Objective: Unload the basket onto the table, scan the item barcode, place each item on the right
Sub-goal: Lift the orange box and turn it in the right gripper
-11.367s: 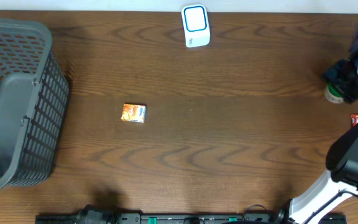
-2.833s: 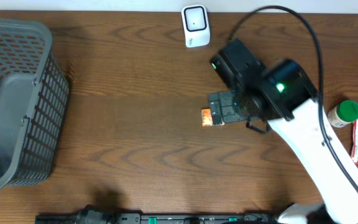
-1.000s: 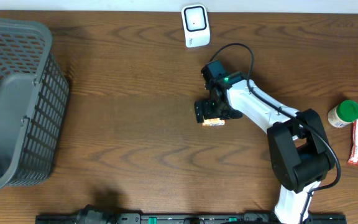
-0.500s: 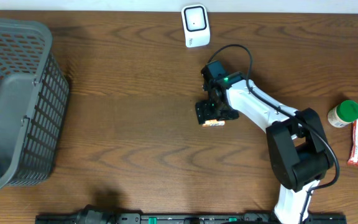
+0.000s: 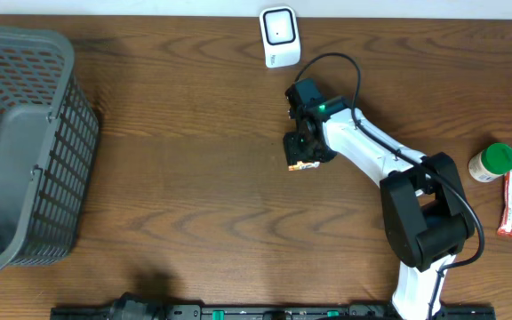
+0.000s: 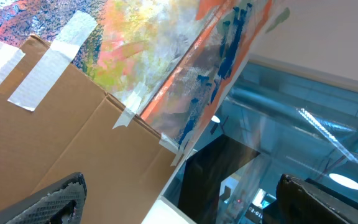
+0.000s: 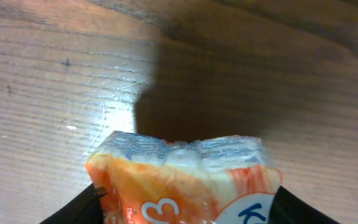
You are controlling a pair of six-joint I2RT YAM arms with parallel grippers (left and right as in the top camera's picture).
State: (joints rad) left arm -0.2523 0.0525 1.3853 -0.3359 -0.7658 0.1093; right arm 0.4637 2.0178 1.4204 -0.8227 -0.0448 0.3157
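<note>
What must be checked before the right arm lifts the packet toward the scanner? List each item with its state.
1. Orange packet sits between the right gripper fingers: ok.
2. Grip firm on the packet: cannot tell; the fingers flank it, but contact is unclear.
3. Barcode face located: cannot tell; no barcode shows in any view.
4. Way to the scanner free: ok; only bare table lies between.
5. Left gripper out of the way: ok; it is open, empty and aimed away from the table.
</note>
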